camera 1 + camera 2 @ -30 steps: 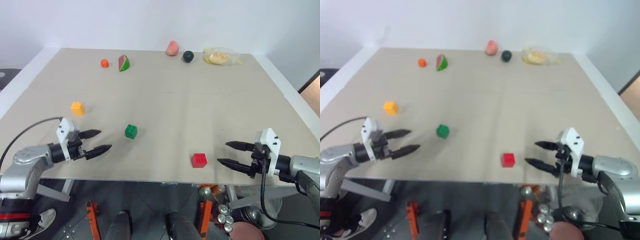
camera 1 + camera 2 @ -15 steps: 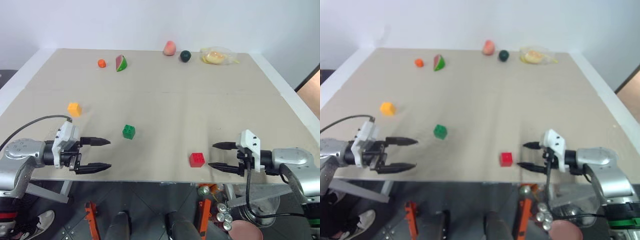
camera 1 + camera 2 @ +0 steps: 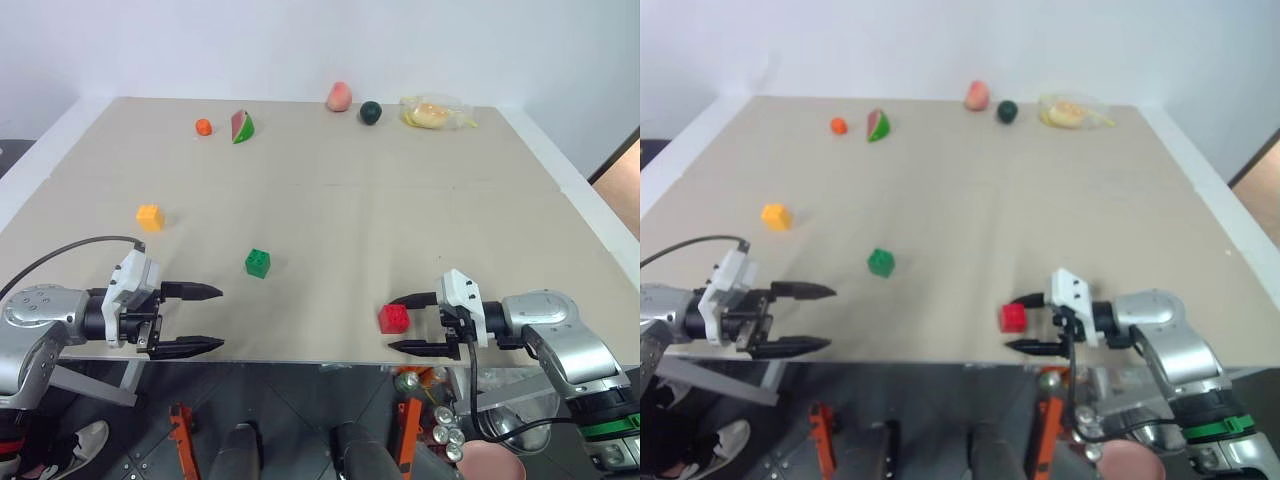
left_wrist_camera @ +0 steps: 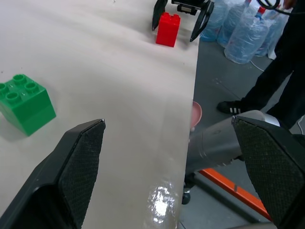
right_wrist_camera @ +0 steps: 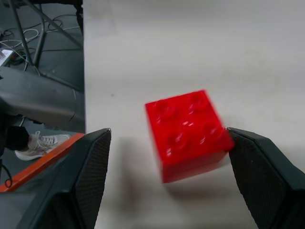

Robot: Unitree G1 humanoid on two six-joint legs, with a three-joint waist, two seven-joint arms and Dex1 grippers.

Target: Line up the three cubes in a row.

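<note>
Desk (image 3: 330, 200) ahead: red cube (image 3: 394, 318) sits studs-up between my spread right fingers (image 3: 402, 300), ungripped; green cube (image 3: 258, 263) at ten o'clock, yellow cube (image 3: 150, 216) beyond; left fingers (image 3: 205, 293) wide, empty.

Three studded cubes: one red (image 3: 394, 318), one green (image 3: 258, 263), one yellow-orange (image 3: 150, 216). Two grippers: left (image 3: 208, 318), right (image 3: 398, 323).

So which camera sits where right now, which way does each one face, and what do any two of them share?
Head pair: on the head, looking down over the table; left gripper and right gripper show, both open.
Left wrist: faces along the near edge, past the green cube, to the red cube between the right gripper's fingers.
Right wrist: close on the red cube, one finger touching it.
Shared: the red cube.
</note>
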